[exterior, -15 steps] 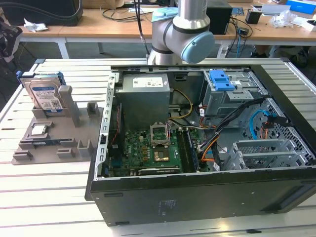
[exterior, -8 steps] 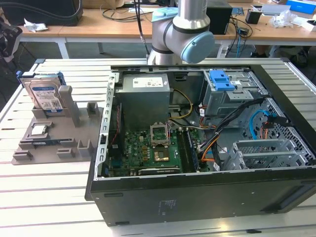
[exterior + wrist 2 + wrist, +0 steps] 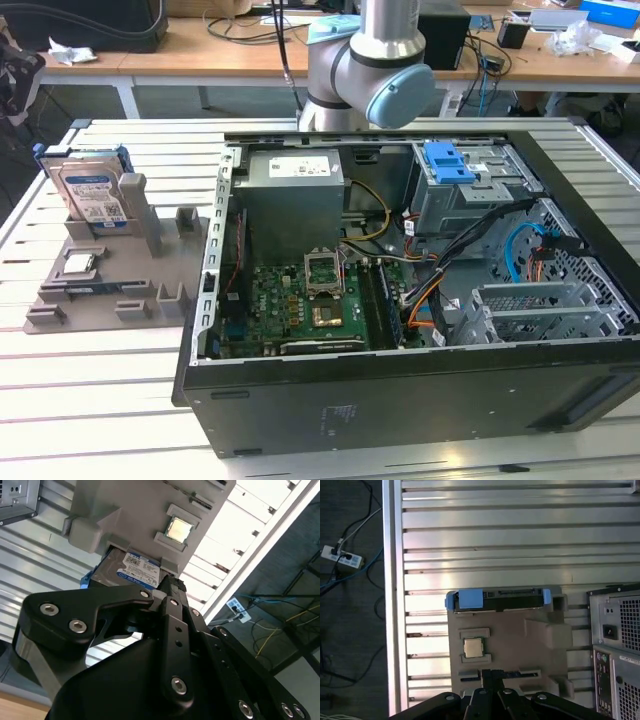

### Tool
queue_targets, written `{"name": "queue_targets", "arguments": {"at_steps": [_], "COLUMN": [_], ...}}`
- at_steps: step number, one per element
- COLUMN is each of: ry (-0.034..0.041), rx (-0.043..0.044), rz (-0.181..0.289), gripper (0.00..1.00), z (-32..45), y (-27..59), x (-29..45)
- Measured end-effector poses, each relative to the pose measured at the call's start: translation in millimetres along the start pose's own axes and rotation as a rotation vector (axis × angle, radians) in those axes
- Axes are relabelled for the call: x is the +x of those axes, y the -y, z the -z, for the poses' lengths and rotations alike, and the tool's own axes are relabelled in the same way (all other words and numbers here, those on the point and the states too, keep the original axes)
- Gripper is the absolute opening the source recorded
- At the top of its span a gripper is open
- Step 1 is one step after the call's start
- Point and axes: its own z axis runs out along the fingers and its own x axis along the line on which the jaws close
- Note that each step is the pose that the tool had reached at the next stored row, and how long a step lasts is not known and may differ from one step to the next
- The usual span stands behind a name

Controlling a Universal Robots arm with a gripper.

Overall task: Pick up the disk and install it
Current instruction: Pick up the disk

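Observation:
The disk stands on edge in a slot at the back of a grey holder, on the slatted table at the exterior view's left. It is silver with a white-and-blue label and a blue carrier. In both wrist views I look down on it from well above: the disk shows edge-on, and the disk shows its label. My gripper hangs high over the holder, apart from the disk. Its black fingers meet at the tip, shut on nothing; in the second wrist view the gripper points toward the disk.
A small square CPU chip lies in the holder, in front of the disk. An open computer case takes up the exterior view's right, with a grey drive cage topped by a blue latch. The arm's base stands behind the case.

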Motion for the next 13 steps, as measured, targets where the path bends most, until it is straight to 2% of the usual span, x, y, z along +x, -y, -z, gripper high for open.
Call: {"name": "queue_targets", "arguments": {"at_steps": [3, 6, 13], "ry": [-0.0006, -0.0033, -0.0058], "rx": [-0.0004, -0.0022, -0.0039], "rz": [0.018, 0.092, 0.162], "gripper": [0.11, 0.11, 0.11], "z": [0.0, 0.0, 0.0], "y": [0.0, 0.0, 0.0], "x": [0.0, 0.0, 0.0]}}
